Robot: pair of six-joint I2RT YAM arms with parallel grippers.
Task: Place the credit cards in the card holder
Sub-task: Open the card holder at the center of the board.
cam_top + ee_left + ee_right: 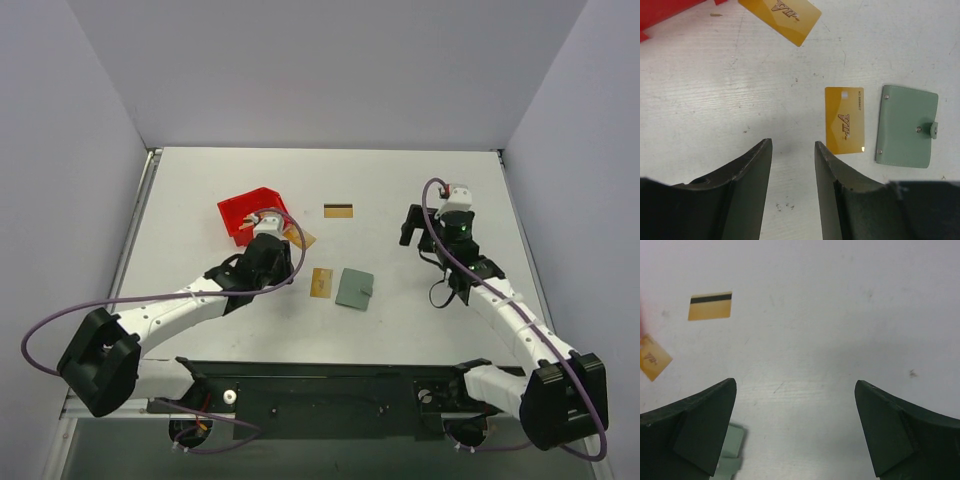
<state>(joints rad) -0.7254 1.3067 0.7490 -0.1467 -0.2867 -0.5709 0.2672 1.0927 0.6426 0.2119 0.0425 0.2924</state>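
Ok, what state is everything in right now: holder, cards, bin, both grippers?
card holder: closed, snap tab unfastened, lying flat.
red bin: contents unclear from here.
card beside the holder: loose, printed face up.
card by the red bin: loose, printed face up.
far card: loose, stripe side up.
left gripper: partly open, empty.
right gripper: wide open, empty.

On the white tabletop, the grey-green folding card holder lies near the middle. One gold rectangular card lies just to its left, apart from it. The red plastic bin sits farther back and to the left. A second gold card lies just right of the bin's near corner. A third gold card lies farther back, right of the bin and behind the card holder, well apart from both.
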